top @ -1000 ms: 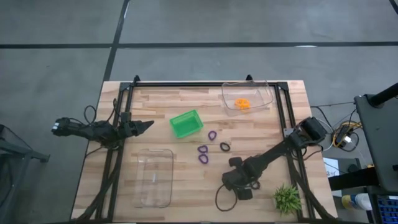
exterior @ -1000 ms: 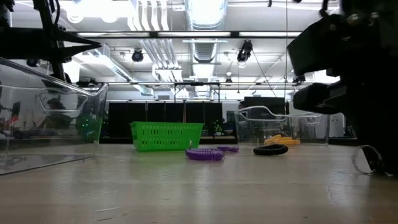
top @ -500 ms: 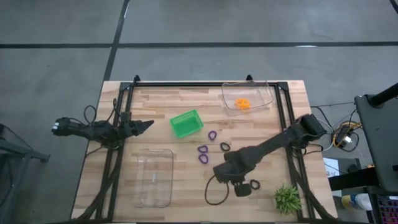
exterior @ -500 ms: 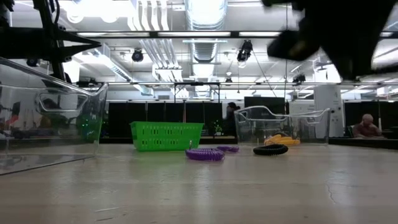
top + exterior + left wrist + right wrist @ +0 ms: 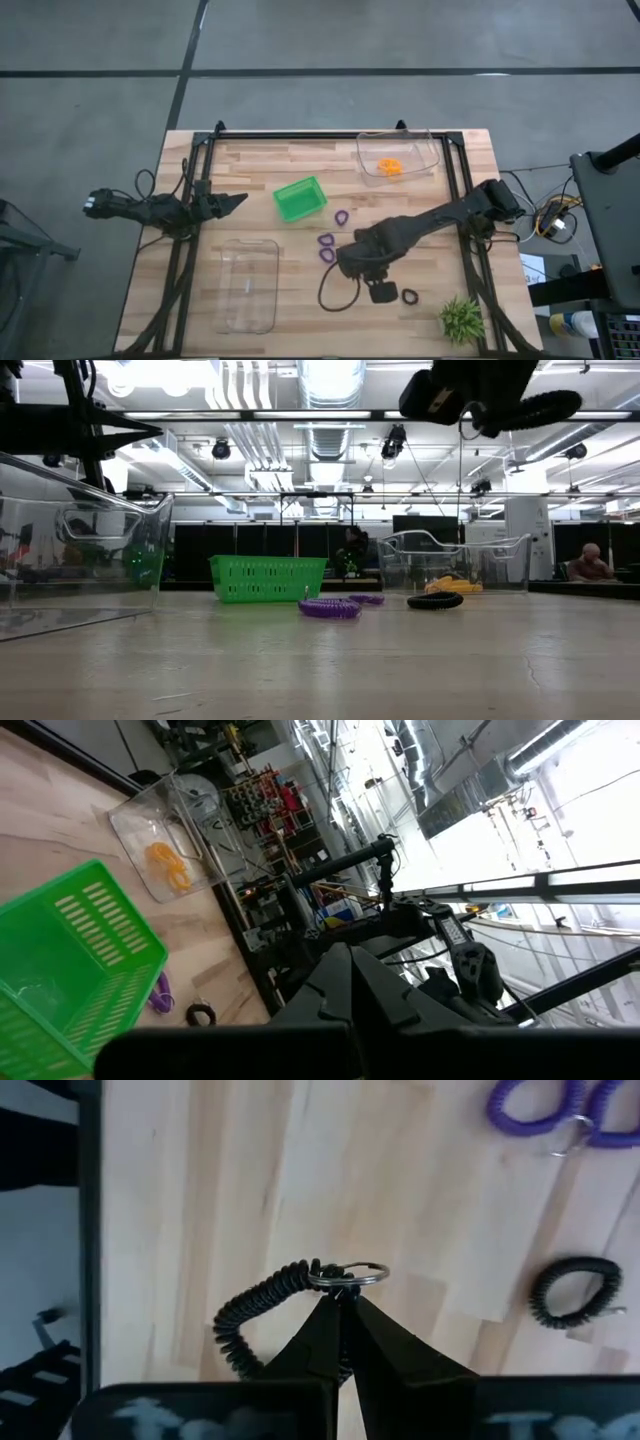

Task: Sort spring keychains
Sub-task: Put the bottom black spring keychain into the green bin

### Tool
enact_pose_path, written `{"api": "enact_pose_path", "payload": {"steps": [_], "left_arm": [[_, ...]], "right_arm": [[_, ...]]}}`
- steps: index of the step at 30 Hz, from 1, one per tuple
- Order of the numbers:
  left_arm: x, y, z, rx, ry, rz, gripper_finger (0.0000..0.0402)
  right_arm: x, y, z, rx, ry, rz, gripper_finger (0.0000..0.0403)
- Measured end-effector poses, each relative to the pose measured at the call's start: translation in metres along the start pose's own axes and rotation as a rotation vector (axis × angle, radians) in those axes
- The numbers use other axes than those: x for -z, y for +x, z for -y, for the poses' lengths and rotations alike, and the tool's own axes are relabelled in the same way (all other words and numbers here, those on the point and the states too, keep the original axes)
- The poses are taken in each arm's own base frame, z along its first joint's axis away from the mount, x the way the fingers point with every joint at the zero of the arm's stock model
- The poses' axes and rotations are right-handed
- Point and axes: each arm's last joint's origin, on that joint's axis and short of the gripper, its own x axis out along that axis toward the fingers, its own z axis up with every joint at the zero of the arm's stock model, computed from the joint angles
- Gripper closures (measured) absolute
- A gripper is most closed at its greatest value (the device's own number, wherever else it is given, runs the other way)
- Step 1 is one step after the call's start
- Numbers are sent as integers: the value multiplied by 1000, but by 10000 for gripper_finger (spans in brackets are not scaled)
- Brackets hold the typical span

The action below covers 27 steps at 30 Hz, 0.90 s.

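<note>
The right gripper (image 5: 338, 1302) hangs over the middle of the bench, its fingers shut on a black keychain (image 5: 262, 1315) beside its metal ring (image 5: 348, 1274). The coil looks light, springy and floppy; pinching near the ring seems the firmest hold.

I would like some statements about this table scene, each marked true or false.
1. The right claw is shut on a black keychain. True.
2. The orange keychains lie in the green basket. False: they lie in the clear bin at the far side.
3. The left claw holds a purple keychain. False: it is shut and holds nothing, at the table's left edge.
4. Another black keychain lies on the table near the small plant. True.
</note>
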Motion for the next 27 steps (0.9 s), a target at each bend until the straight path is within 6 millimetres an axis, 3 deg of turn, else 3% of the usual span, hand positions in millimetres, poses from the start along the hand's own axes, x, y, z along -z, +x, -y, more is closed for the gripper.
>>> {"api": "enact_pose_path", "payload": {"steps": [6,13,19,27], "left_arm": [[0,0,0,0,0,0,401],[0,0,0,0,1,0,401],[0,0,0,0,-1,0,401],[0,0,0,2,-2,0,401]], "right_arm": [[0,-2,9,3,12,-9,394],[1,-11,36,37,57,-14,394],[12,-32,73,103,126,20,394],[35,-72,135,158,284,108,394]]}}
